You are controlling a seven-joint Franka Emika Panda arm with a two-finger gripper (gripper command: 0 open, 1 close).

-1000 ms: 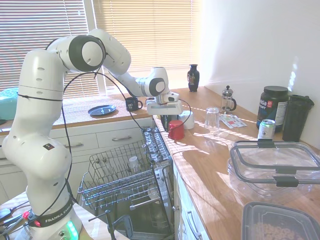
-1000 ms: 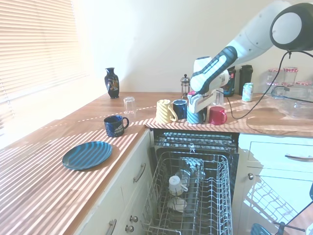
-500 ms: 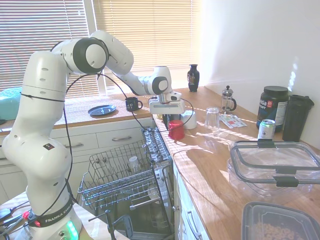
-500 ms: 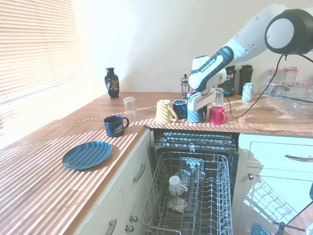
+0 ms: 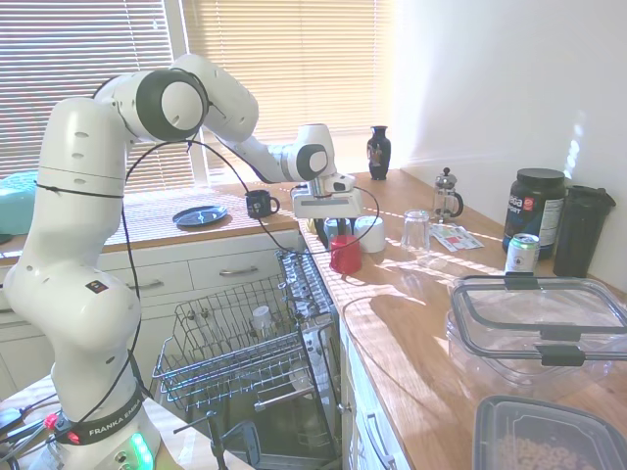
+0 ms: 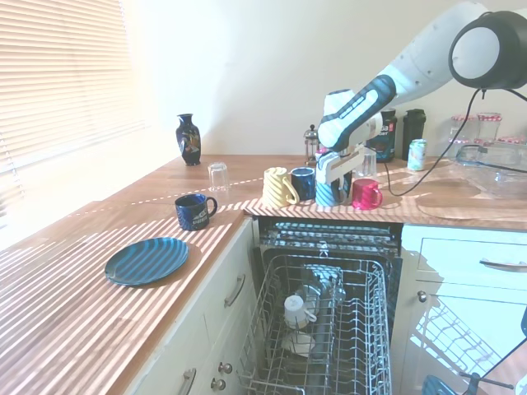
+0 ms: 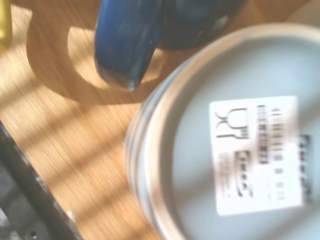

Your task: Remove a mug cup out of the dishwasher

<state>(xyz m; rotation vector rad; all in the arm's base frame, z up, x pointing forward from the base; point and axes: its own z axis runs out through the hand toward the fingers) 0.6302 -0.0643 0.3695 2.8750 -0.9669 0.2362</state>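
Wooden worktop [image 6: 428, 210] above the open dishwasher [image 6: 325, 329] now carries the upturned blue-grey mug cup [image 6: 330, 193], just beside the red mug [image 6: 363, 194]; pincer [image 6: 333, 171] released above it. Removal looks done.

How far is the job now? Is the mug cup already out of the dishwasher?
Done: the mug cup stands upside down on the counter, outside the dishwasher. In hand: the gripper hangs right over it; it no longer grips it. Left: at most pulling away.
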